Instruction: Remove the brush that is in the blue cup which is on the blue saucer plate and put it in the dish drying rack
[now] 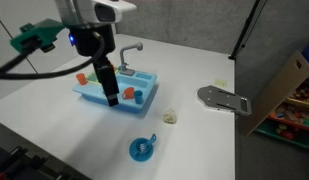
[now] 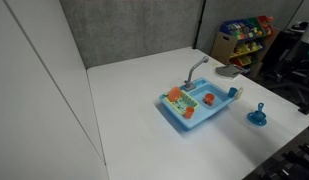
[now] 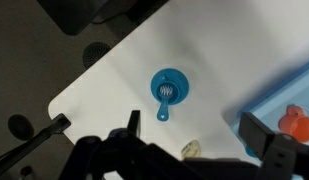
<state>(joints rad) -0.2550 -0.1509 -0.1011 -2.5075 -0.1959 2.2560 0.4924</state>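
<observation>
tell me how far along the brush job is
Done: nothing yet; the brush sits in the blue cup on the blue saucer plate. In hand: the gripper hangs open and empty high above the table, near the cup. Left: grasp the brush, set it in the dish drying rack.

Toy sink [image 3: 279, 95] cut by wrist view's edge, brush [image 1: 144, 148] visible in the blue cup
</observation>
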